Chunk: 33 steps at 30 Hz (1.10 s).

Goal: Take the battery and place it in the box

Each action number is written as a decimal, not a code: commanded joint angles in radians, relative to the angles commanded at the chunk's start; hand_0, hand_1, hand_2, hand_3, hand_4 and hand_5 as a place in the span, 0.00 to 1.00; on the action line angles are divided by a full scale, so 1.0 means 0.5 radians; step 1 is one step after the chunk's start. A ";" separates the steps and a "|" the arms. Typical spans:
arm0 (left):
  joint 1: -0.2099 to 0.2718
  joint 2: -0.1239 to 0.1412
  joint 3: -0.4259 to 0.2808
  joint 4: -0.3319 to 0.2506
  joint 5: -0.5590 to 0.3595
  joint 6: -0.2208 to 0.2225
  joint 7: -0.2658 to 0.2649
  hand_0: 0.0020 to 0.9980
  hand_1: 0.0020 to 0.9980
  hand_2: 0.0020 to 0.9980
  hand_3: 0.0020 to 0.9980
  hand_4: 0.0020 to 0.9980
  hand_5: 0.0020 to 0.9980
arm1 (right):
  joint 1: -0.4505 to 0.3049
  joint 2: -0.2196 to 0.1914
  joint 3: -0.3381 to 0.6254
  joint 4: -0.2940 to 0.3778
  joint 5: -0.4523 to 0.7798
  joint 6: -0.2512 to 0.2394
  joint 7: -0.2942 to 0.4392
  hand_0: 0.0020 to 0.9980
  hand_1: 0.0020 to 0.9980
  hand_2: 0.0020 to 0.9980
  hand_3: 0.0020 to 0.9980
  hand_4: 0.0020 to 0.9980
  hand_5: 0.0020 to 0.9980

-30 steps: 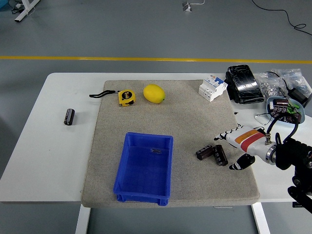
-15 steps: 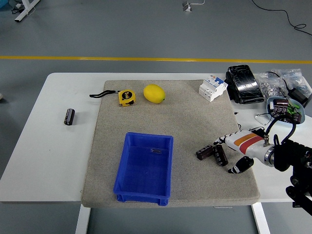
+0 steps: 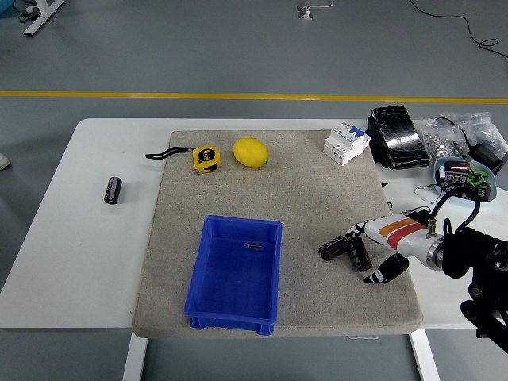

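Since the earlier frame, the right hand (image 3: 379, 241) has shifted left and lower, so its fingertips (image 3: 350, 236) now reach the pair of batteries on the mat; before, they stood just short of them. Nothing else on the table has changed place.

Count: three batteries in all. Two lie side by side on the grey mat (image 3: 317, 182), right of the box: the left battery (image 3: 333, 248) with its long axis running lower-left to upper-right, and the right battery (image 3: 359, 253) with its long axis running nearly up and down the picture, tilted slightly to the lower right. The two touch or nearly touch at their upper ends. A third battery (image 3: 113, 190) lies alone on the bare white table (image 3: 71, 262), left of the mat, long axis near vertical in the picture. One blue box (image 3: 236, 274) sits at the mat's near edge, with a small dark item inside its far part. One yellow tape measure (image 3: 206, 158), one lemon (image 3: 251, 152) and one white circuit breaker (image 3: 346, 142) sit along the mat's far side.

Right arm enters from the lower right, forearm roughly level, hand white with a red and orange band. Fingers are extended over the batteries, thumb (image 3: 386, 271) spread below and apart; nothing is grasped, and the hand stands unclenched. Left arm is out of view.
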 joint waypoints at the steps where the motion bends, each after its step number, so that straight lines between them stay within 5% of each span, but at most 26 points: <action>1: -0.002 0.001 0.000 -0.001 0.003 -0.002 0.001 0.68 0.62 0.67 0.64 0.66 0.68 | 0.003 0.003 0.002 -0.004 0.007 -0.004 -0.004 0.71 0.70 0.77 0.80 1.00 0.35; 25: -0.016 -0.002 0.017 0.001 -0.023 0.010 -0.010 0.67 0.63 0.67 0.64 0.66 0.68 | 0.034 0.045 -0.006 -0.107 0.064 -0.043 -0.021 0.68 0.67 0.74 0.74 1.00 0.37; 33: -0.019 -0.004 0.013 0.001 -0.013 0.005 -0.008 0.67 0.63 0.67 0.64 0.66 0.68 | 0.030 0.042 -0.001 -0.127 0.098 -0.072 -0.014 0.65 0.64 0.71 0.64 1.00 0.38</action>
